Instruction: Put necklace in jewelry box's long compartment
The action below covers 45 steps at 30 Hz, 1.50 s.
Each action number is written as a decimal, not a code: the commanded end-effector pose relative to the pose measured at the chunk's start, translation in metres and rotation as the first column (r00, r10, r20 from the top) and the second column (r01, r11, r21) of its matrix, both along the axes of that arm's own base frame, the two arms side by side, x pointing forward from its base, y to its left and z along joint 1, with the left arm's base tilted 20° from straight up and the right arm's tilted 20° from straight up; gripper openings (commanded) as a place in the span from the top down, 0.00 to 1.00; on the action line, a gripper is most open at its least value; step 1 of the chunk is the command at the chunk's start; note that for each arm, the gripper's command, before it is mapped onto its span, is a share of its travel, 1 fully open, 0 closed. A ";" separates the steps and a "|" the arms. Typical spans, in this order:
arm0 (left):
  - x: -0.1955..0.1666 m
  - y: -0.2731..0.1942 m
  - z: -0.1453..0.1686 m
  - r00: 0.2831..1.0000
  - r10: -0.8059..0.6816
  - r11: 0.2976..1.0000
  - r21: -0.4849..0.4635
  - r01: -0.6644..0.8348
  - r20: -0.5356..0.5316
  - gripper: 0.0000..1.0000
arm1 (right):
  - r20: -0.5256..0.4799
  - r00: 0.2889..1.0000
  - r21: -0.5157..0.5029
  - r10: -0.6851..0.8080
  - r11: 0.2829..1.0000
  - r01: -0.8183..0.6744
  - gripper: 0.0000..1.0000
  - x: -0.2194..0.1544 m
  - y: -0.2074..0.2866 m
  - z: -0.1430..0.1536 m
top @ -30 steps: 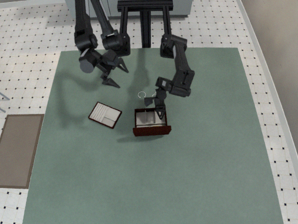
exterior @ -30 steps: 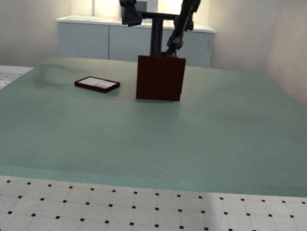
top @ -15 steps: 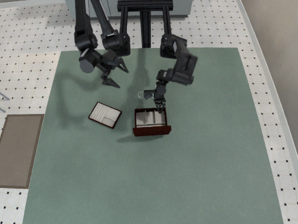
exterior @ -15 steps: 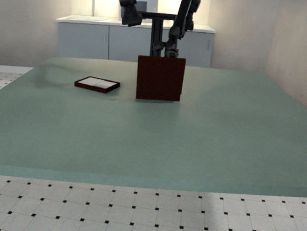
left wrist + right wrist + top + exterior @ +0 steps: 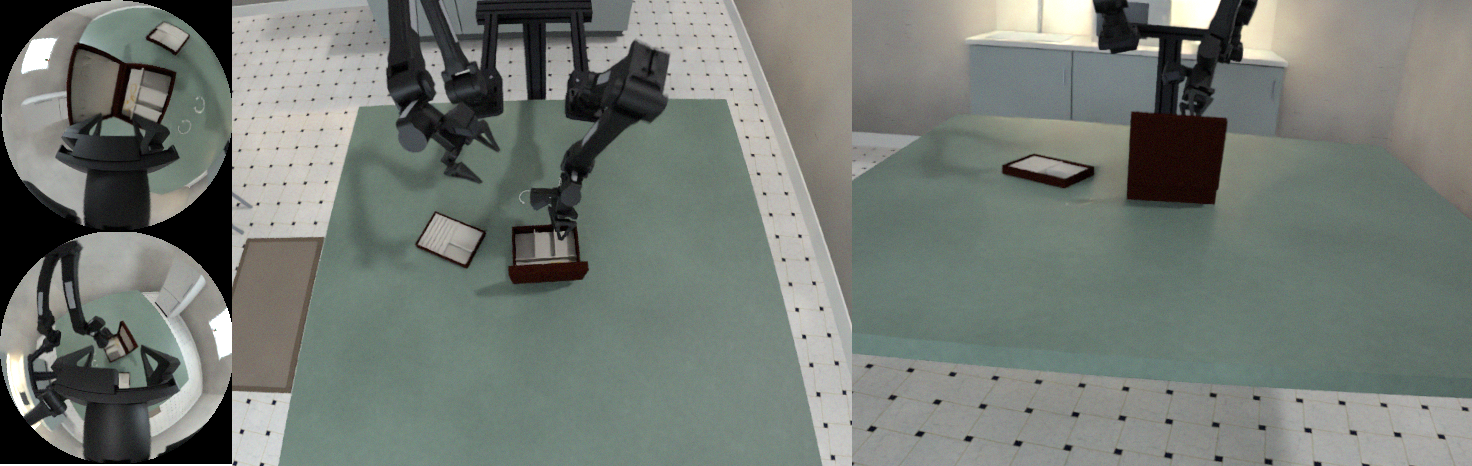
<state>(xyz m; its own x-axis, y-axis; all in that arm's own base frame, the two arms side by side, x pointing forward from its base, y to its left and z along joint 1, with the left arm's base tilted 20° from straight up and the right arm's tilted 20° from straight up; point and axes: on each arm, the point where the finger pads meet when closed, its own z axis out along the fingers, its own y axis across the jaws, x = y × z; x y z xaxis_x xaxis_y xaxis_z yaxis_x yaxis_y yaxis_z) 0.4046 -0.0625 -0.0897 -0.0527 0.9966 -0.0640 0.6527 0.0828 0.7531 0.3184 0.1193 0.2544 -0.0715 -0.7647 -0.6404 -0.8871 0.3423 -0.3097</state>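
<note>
kitchen-like room, pale-blue cabinets (image 5: 582,22) (image 5: 1022,80), white countertop (image 5: 1082,46), tiled floor (image 5: 798,280) (image 5: 1092,425)

top view high above the green counter (image 5: 552,360) (image 5: 1152,280), looking steeply down, exterior view lower, beyond six o'clock, facing twelve, both sharing jewelry box (image 5: 547,273) (image 5: 1175,157) and tray (image 5: 451,239) (image 5: 1048,170), left wrist view close over the box (image 5: 120,92), right wrist view farther off

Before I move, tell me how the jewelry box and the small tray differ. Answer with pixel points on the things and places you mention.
The box (image 5: 547,273) (image 5: 1175,157) (image 5: 95,85) (image 5: 128,336) has a raised lid; the tray (image 5: 460,236) (image 5: 1034,176) (image 5: 170,36) (image 5: 124,379) has none. The box is deep, the tray shallow. The box sits nearly square to the table, the tray turned askew. Both have dark red rims and pale, divided insides.
</note>
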 end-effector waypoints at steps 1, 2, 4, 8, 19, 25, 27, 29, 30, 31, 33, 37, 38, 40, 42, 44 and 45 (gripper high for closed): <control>0.010 -0.003 0.015 0.994 0.039 0.994 -0.098 -0.049 -0.103 0.35 | 0.067 0.998 0.005 0.011 1.000 -0.011 0.00 0.015 0.003 0.034; 0.010 -0.003 0.015 0.994 0.039 0.994 -0.098 -0.049 -0.103 0.35 | 0.067 0.998 0.005 0.011 1.000 -0.011 0.00 0.015 0.003 0.034; 0.012 -0.005 0.020 0.991 0.039 0.991 -0.121 -0.054 -0.124 0.35 | 0.067 0.998 0.005 0.011 1.000 -0.011 0.00 0.015 0.003 0.034; 0.019 -0.014 0.037 0.982 0.026 0.979 -0.192 -0.062 -0.185 0.35 | 0.067 0.998 0.005 0.011 1.000 -0.011 0.00 0.015 0.003 0.034; 0.037 -0.040 0.082 0.940 -0.049 0.920 -0.382 -0.089 -0.339 0.35 | 0.067 0.998 0.005 0.011 1.000 -0.011 0.00 0.015 0.003 0.034; 0.041 -0.047 0.089 0.919 -0.083 0.898 -0.429 -0.099 -0.386 0.35 | 0.067 0.998 0.005 0.011 1.000 -0.011 0.00 0.015 0.003 0.034; 0.041 -0.048 0.090 0.919 -0.095 0.900 -0.427 -0.085 -0.382 0.35 | 0.067 0.998 0.005 0.011 1.000 -0.011 0.00 0.015 0.003 0.034; 0.041 -0.048 0.090 0.919 -0.095 0.900 -0.427 -0.085 -0.382 0.35 | 0.067 0.998 0.005 0.011 1.000 -0.011 0.00 0.015 0.003 0.034; 0.041 -0.048 0.090 0.919 -0.095 0.900 -0.427 -0.085 -0.382 0.35 | 0.067 0.998 0.005 0.011 1.000 -0.011 0.00 0.015 0.003 0.034; 0.041 -0.048 0.090 0.919 -0.095 0.900 -0.427 -0.085 -0.382 0.35 | 0.067 0.998 0.005 0.011 1.000 -0.011 0.00 0.015 0.003 0.034; 0.041 -0.048 0.090 0.919 -0.095 0.900 -0.427 -0.085 -0.382 0.35 | 0.067 0.998 0.005 0.011 1.000 -0.011 0.00 0.015 0.003 0.034; 0.041 -0.048 0.090 0.919 -0.094 0.900 -0.427 -0.085 -0.382 0.35 | 0.067 0.998 0.005 0.011 1.000 -0.011 0.00 0.015 0.003 0.034; 0.041 -0.047 0.090 0.919 -0.093 0.901 -0.426 -0.085 -0.382 0.35 | 0.067 0.998 0.005 0.011 1.000 -0.011 0.00 0.015 0.003 0.034; 0.041 -0.047 0.090 0.919 -0.093 0.901 -0.426 -0.085 -0.382 0.35 | 0.067 0.998 0.005 0.011 1.000 -0.011 0.00 0.015 0.003 0.034; 0.041 -0.047 0.090 0.919 -0.093 0.901 -0.426 -0.085 -0.382 0.35 | 0.067 0.998 0.005 0.011 1.000 -0.011 0.00 0.015 0.003 0.034; 0.041 -0.047 0.090 0.919 -0.093 0.901 -0.426 -0.085 -0.382 0.35 | 0.067 0.998 0.005 0.011 1.000 -0.011 0.00 0.015 0.003 0.034; 0.041 -0.047 0.090 0.919 -0.093 0.901 -0.426 -0.085 -0.382 0.35 | 0.067 0.998 0.005 0.011 1.000 -0.011 0.00 0.015 0.003 0.034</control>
